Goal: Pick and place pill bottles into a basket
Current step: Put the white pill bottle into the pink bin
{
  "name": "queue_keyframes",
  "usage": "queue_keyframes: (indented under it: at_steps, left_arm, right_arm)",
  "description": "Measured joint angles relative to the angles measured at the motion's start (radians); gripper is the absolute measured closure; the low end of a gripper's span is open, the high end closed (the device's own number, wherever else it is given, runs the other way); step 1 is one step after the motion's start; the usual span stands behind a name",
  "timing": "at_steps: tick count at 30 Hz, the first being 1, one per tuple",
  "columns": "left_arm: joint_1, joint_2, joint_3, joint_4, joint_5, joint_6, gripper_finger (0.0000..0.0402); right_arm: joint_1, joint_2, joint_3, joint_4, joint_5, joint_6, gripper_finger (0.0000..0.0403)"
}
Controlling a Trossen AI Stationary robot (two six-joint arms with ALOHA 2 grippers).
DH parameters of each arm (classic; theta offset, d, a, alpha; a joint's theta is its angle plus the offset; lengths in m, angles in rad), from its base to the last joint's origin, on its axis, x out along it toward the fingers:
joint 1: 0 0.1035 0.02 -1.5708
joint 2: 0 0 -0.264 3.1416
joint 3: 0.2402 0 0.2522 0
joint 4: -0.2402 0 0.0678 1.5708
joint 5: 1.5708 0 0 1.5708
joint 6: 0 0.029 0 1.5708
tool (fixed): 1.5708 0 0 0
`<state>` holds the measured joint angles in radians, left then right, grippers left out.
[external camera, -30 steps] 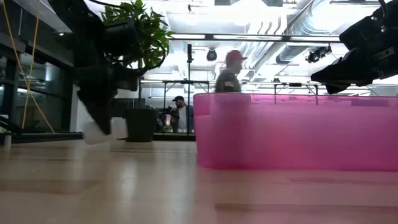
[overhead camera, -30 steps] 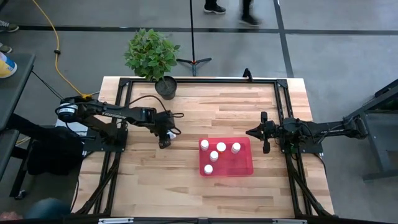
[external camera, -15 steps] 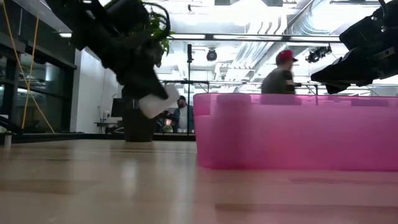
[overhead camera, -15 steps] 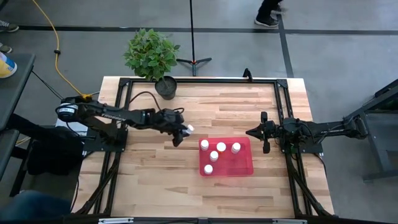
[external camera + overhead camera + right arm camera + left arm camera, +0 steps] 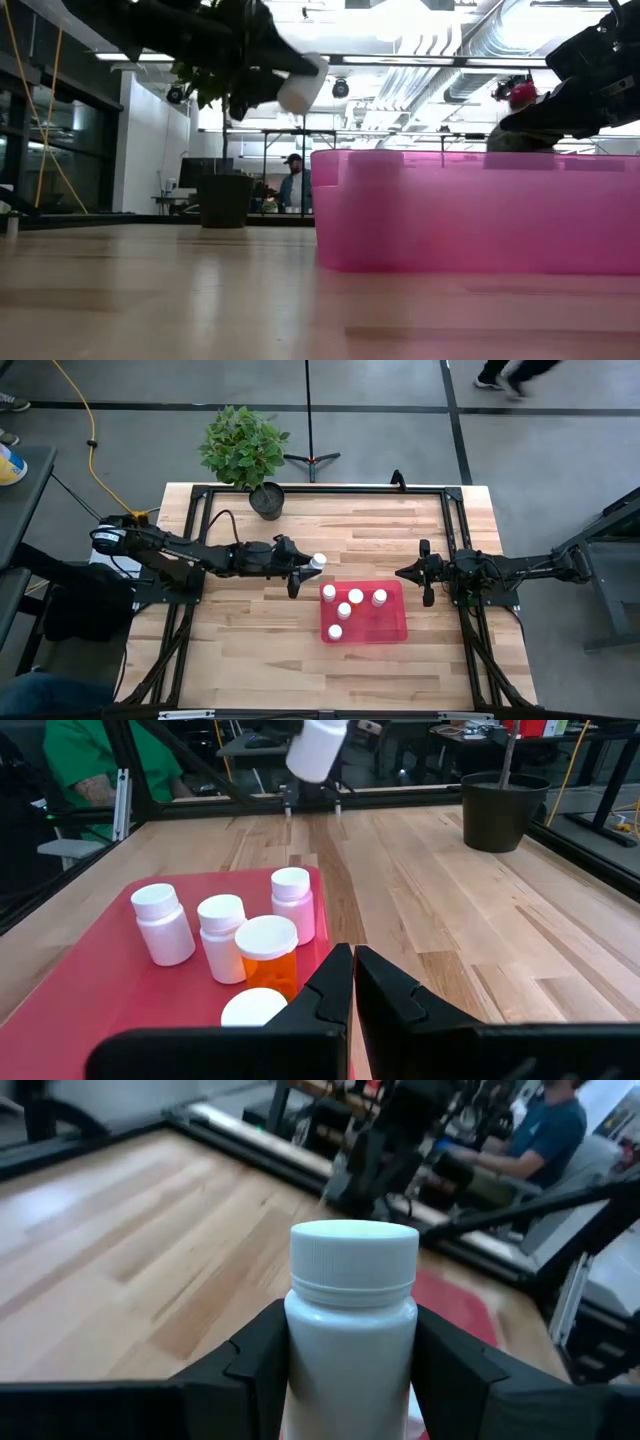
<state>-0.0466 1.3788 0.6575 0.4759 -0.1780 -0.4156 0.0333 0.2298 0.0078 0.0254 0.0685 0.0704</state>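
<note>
Red translucent plastic, a shallow rectangular basket (image 5: 385, 628) with a low rim, lies on the pale wooden plank surface (image 5: 230, 640) toward the right arm's side, and five small bottles stand upright inside it: four white pill bottles with white caps and one orange bottle with a white cap (image 5: 267, 958), four of them in the half of the basket nearer the left arm and one white bottle just past the middle. The left tool (image 5: 305, 568) hangs in the air above the bare wood just beside the basket's near corner, its two dark fingers (image 5: 250, 1365) pinching a sixth white pill bottle (image 5: 352, 1330) around the body, cap pointing away from the wrist; in the low view that bottle rides well clear of the surface, higher than the basket rim. The right tool (image 5: 424, 586) hovers just off the basket's opposite short side, fingers pressed together on nothing. A leafy green plant in a dark round pot (image 5: 266, 500) stands at the far edge of the surface, well apart from the basket
</note>
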Motion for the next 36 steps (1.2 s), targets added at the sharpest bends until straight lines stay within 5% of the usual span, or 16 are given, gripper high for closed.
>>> queue_keyframes:
  at_steps: [10,20,36]
  left_arm:
    - [-0.028,0.028,0.000,0.162,-0.088,0.053,0.0198]
    - [-0.030,0.287,0.030,0.585,-0.075,0.061,0.0197]
    - [-0.078,0.446,0.236,0.539,-0.055,0.124,0.0197]
  right_arm:
    - [0.000,0.000,0.000,0.000,-0.001,0.000,0.0396]
    - [0.000,0.000,0.000,0.000,-0.001,0.003,0.0396]
    - [0.000,0.000,0.000,0.013,0.009,0.218,0.0380]
